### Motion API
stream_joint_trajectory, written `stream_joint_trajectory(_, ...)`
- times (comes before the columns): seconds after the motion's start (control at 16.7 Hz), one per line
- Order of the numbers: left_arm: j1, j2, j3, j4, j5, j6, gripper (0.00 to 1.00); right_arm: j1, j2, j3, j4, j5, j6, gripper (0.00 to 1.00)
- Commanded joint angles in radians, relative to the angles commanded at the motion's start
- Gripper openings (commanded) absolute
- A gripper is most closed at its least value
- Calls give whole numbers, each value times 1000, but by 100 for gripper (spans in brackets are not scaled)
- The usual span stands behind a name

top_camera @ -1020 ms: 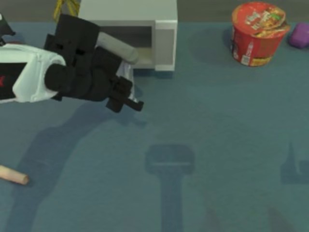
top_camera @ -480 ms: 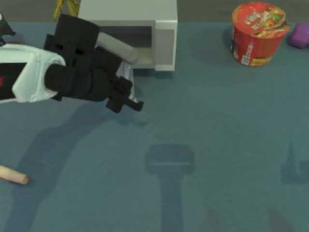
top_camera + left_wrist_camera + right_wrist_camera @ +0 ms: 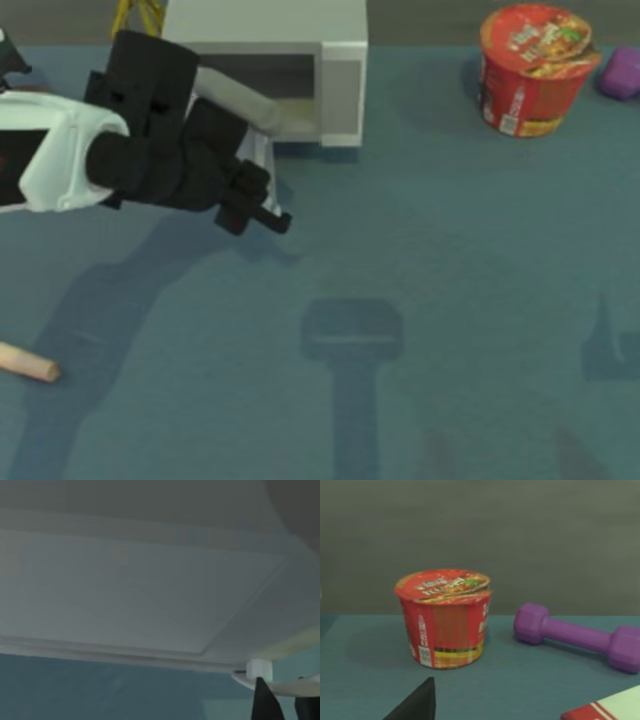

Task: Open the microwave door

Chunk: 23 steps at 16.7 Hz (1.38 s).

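The white-grey microwave [image 3: 265, 20] stands at the back of the table, its dark cavity showing. The microwave door [image 3: 240, 97] is swung out toward the left and shows edge-on as a grey strip. My left gripper [image 3: 262, 160] sits at the door's free end, under the black wrist. In the left wrist view the door [image 3: 125, 590] fills the picture, and my left gripper [image 3: 285, 705] is shut on the white handle [image 3: 259, 668] at its edge. My right arm is out of the top view; only one dark fingertip [image 3: 420, 702] shows, with nothing near it.
A red noodle cup [image 3: 530, 70] [image 3: 445, 617] and a purple dumbbell [image 3: 620, 72] [image 3: 575, 635] stand at the back right. A tan stick [image 3: 28, 365] lies at the left edge. A yellow object [image 3: 135, 15] is behind the microwave's left side.
My left gripper has shifted slightly left and to the front with the handle, and the door has swung a little wider. Nothing else has moved.
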Motion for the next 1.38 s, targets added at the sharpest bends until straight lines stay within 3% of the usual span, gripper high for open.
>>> stream_joint_trajectory(0.18,17,-7,-7,-7,21,34,0,0,0,0,0,0,0,100)
stream_joint_trajectory(1.38,17,-7,-8,-7,22,35,0,0,0,0,0,0,0,100)
